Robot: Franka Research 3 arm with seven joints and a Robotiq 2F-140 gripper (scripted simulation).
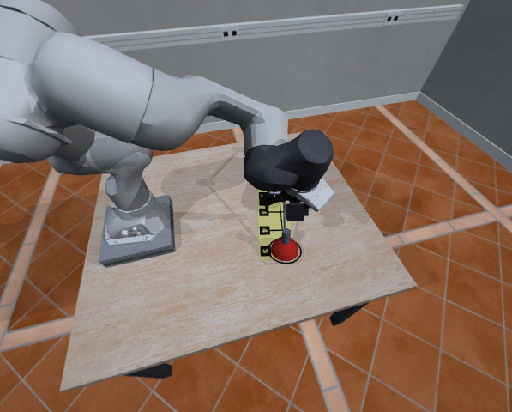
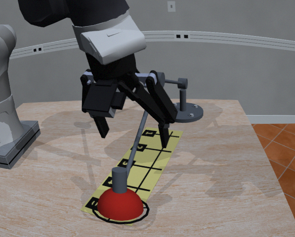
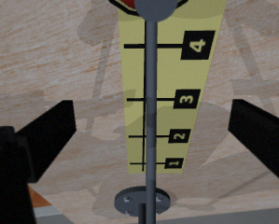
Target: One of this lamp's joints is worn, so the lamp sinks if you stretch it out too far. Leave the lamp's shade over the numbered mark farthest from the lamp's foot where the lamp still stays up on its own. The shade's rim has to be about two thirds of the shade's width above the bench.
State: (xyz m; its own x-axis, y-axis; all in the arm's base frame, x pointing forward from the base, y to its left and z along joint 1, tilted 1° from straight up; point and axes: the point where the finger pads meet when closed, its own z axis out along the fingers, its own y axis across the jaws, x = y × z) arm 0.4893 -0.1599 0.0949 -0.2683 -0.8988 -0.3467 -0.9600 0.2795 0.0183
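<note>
Nearest in the exterior view: red shade down at the near end of the yellow strip, over the black ring beside mark 5, rim at or just above the surface. Grey stub upright on top of the shade. Behind it, thin lamp rod slanting up and away along the strip's length toward the round foot at the far end. Gripper above marks 2 and 3, jaws spread wide on either side of the rod, touching nothing. Wrist view alone legible for the numbers: 4, 3, 2, 1, rod centred between both fingers. Top view hides the foot under the arm's dark wrist.
</note>
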